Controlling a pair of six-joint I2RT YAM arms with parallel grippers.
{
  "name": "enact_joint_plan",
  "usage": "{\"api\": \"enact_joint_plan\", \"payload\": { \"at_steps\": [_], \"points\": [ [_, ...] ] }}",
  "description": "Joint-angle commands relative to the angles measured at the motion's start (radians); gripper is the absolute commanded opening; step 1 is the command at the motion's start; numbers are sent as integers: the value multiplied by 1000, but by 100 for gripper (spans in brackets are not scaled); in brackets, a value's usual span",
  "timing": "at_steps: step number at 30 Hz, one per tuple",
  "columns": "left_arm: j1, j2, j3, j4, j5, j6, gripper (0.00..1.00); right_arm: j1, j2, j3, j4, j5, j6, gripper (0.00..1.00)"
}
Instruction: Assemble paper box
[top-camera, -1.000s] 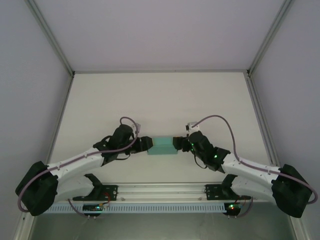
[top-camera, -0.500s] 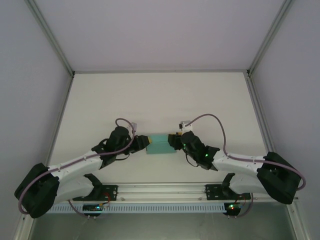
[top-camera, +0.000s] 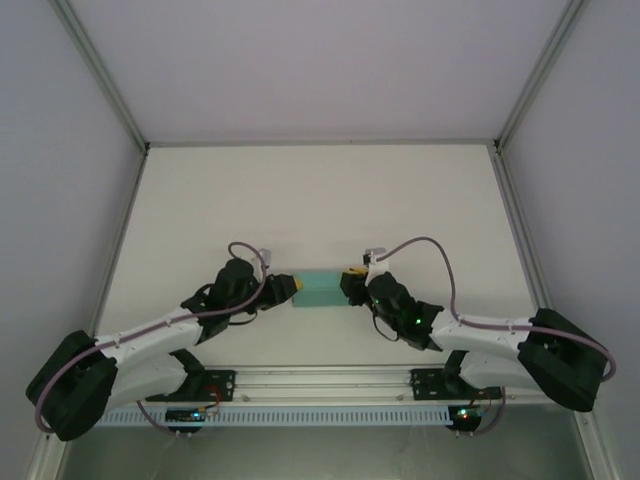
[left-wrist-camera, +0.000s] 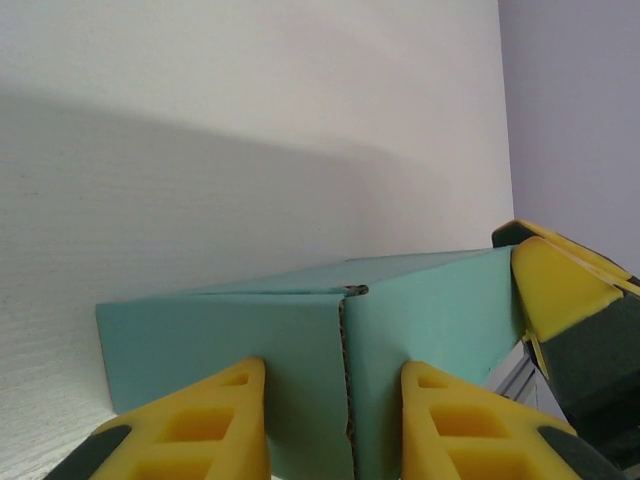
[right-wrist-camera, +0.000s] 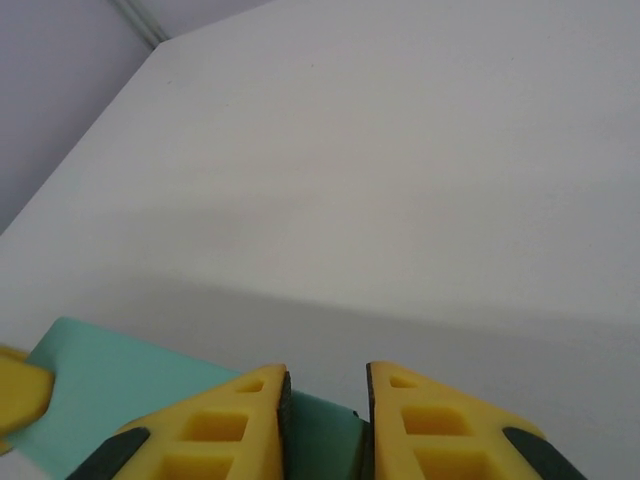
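The teal-green paper box (top-camera: 318, 287) lies on the white table (top-camera: 320, 200) as a small folded box between my two grippers. My left gripper (top-camera: 287, 290) is at its left end. In the left wrist view its yellow fingers (left-wrist-camera: 205, 425) stand apart over two box panels (left-wrist-camera: 430, 320) that meet at a raw seam, and the card spreads wider than both fingers. My right gripper (top-camera: 350, 284) is at the right end. Its jaws (right-wrist-camera: 327, 425) are shut on a dark teal edge of the box (right-wrist-camera: 85, 375). One right fingertip (left-wrist-camera: 555, 290) shows beside the box.
The table is bare white, with grey walls on both sides and an aluminium rail (top-camera: 320, 380) along the near edge by the arm bases. Free table lies beyond the box towards the back wall.
The right gripper has slid left along the box's right end, and the left arm has hardly moved. The box has shifted slightly left and away from the rail.
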Motion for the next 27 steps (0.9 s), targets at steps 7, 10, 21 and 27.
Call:
{"api": "enact_joint_plan", "payload": {
  "at_steps": [7,10,21,27],
  "points": [
    [-22,-56,-67,-177,31,10,0,-12,0,-107,-286,-288,-70,0],
    [-22,-69,-50,-205,30,20,7,-16,12,-81,-303,-293,-103,0],
    [-25,-66,178,-431,22,175,85,-48,-91,138,-517,-256,-175,54],
    [-25,-77,301,-625,-81,244,100,-93,-76,259,-537,-274,-253,82]
  ]
}}
